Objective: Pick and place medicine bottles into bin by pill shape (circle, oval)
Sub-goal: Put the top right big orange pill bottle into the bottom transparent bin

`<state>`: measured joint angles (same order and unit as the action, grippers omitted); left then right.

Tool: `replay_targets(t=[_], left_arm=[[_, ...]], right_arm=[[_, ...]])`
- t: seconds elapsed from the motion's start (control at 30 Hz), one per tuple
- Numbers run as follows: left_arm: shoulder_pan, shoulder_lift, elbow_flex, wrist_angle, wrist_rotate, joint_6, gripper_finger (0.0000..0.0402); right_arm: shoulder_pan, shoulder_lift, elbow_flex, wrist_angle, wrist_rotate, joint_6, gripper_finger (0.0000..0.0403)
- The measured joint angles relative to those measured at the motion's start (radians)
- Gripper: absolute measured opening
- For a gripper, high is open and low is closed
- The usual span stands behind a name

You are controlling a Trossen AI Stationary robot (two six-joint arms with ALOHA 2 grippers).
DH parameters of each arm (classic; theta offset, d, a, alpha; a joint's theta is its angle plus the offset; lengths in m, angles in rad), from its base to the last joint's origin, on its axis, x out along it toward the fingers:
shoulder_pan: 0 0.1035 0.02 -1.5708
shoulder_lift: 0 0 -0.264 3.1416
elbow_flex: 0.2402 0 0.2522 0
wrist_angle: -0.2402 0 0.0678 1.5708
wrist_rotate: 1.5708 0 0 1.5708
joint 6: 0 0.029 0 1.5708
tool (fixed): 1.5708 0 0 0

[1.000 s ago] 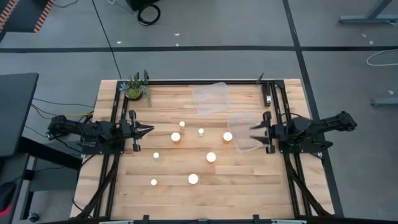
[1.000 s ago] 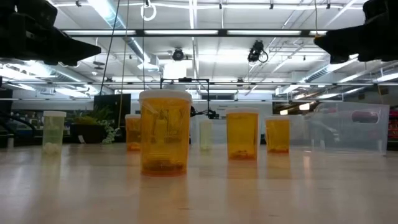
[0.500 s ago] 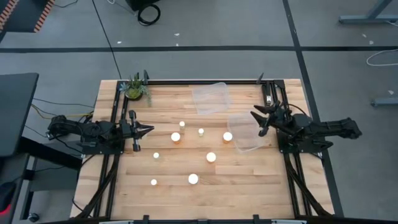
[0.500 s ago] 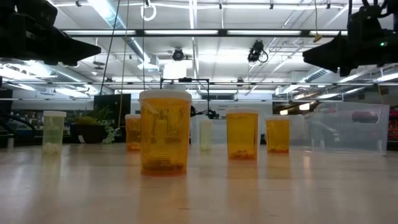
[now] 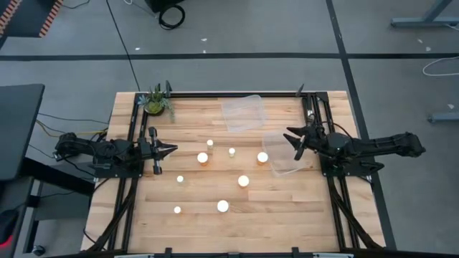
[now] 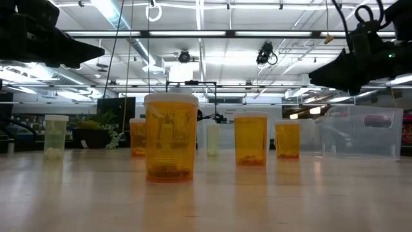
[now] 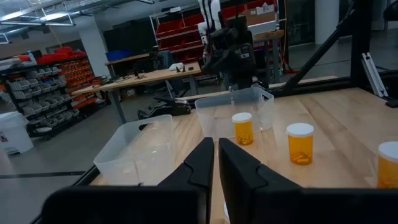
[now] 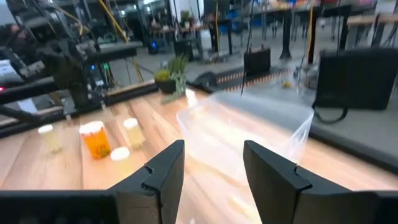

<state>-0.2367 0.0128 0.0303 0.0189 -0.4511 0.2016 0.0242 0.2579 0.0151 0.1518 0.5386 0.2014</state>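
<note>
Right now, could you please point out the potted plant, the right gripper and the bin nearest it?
potted plant (image 5: 155,101), high view, on its leaves.
right gripper (image 5: 292,140), high view, between its fingertips.
clear bin (image 5: 281,163), high view, on its floor.

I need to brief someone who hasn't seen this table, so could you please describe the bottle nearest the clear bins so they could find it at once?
Start at the two clear bins, the far bin and the right-hand bin. Just left of the right-hand bin stands a white-capped medicine bottle. It is the only bottle almost touching a bin; the others stand farther left or nearer the front edge.

a workshop: red parts shelves (image 7: 242,15), workbenches (image 7: 149,78), and exposed ceiling ducts (image 6: 138,48) overhead.
</note>
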Motion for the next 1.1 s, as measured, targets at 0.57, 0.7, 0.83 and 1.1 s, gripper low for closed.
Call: replay_targets(t=[0.57, 0.7, 0.83, 1.1], left_arm=[[0.000, 0.000, 0.000, 0.000, 0.000, 0.000, 0.0038], [0.000, 0.000, 0.000, 0.000, 0.000, 0.000, 0.0031], [0.000, 0.000, 0.000, 0.000, 0.000, 0.000, 0.0028], [0.000, 0.000, 0.000, 0.000, 0.000, 0.000, 0.0039]], right_arm=[[-0.297, 0.278, 0.031, 0.075, -0.298, 0.117, 0.0172], [-0.350, 0.371, 0.092, 0.076, -0.406, 0.115, 0.0172], [-0.355, 0.487, 0.165, 0.051, -0.470, 0.087, 0.0172], [-0.340, 0.723, 0.316, -0.034, -0.615, -0.004, 0.0173]])
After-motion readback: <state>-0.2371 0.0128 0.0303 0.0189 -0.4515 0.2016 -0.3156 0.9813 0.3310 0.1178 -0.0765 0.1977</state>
